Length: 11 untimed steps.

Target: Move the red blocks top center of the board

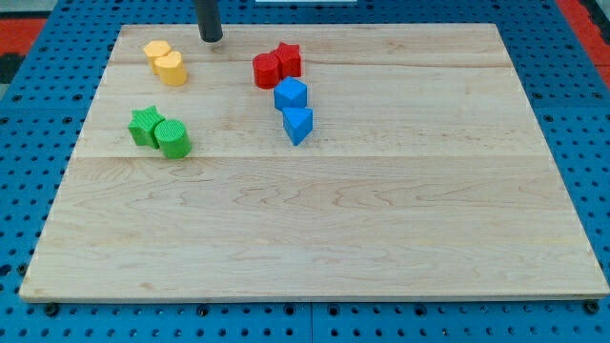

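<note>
Two red blocks sit touching near the view's top centre of the wooden board [315, 219]: a red round block [267, 70] on the left and a red star block [287, 59] on the right. My tip [211, 38] stands at the view's top edge of the board, up and to the left of the red blocks, apart from them and right of the yellow blocks.
Two yellow blocks [167, 63] lie touching at the top left. A green star [146, 125] touches a green cylinder [173, 139] at the left. A blue block [291, 94] and a blue triangular block [297, 125] sit just below the red ones.
</note>
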Each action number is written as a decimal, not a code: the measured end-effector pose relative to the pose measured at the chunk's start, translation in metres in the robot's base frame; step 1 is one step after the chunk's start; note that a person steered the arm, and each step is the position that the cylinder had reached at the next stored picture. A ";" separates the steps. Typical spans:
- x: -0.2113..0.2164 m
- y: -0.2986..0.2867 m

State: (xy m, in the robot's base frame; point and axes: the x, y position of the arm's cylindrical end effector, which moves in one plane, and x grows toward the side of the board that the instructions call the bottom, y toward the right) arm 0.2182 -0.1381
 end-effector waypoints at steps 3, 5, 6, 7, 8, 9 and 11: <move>0.096 0.057; 0.059 0.115; 0.048 0.102; 0.035 0.090; 0.025 0.130; 0.014 0.113; -0.021 0.184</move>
